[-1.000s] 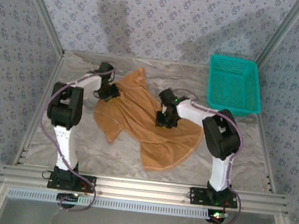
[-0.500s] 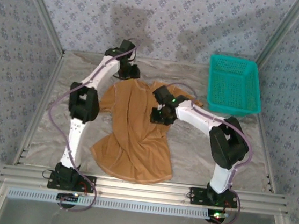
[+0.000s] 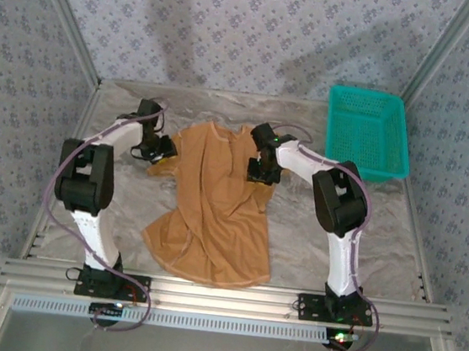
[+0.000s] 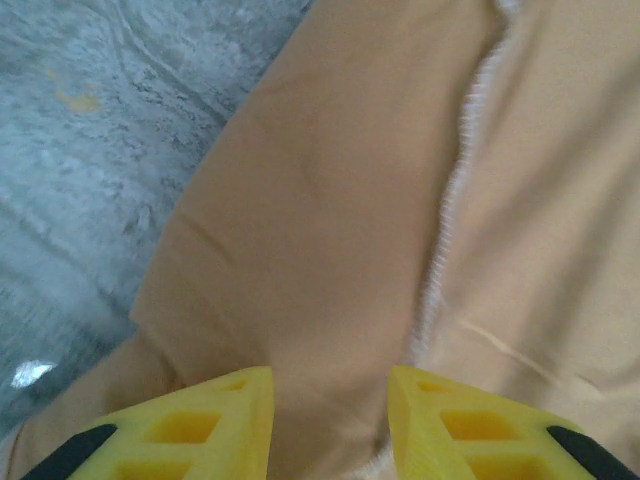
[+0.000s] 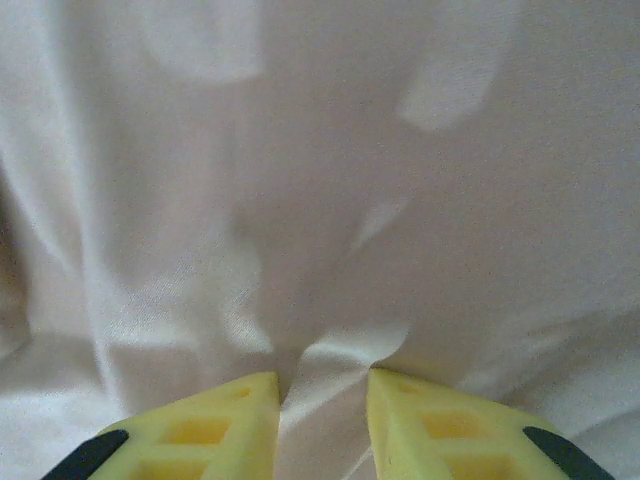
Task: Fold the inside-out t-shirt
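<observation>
Observed from the near side of the worktop (image 3: 363,233). The inside-out t-shirt (image 3: 213,215) lies mid-table, collar toward the far wall and hem toward the arm bases, largely spread, with some rumpling along its left edge and lower corner.

Change noted: a second ago the garment was a crumpled diagonal heap; half a second ago it was already opened out, with the left arm stretched to the far edge. It now lies flatter and squarer, and the left arm has drawn back toward the left side of the table. The right arm has shifted only slightly, toward the far side.

Left fingers (image 4: 200,430) – at the shirt's left sleeve, closed part-way, with tan cloth flat beneath the gap between them. A pale stitched seam (image 4: 445,230) runs down the fabric into that gap. They do not have hold of the sleeve.

Right fingers (image 5: 210,425) – at the shirt's right shoulder, set close together, a raised pleat of cloth under the gap between them and creases fanning out from it. The fabric looks washed-out pale in the right wrist view.

The teal basket (image 3: 373,93) stands at the far right corner, apart from the garment, in the same place as before.
</observation>
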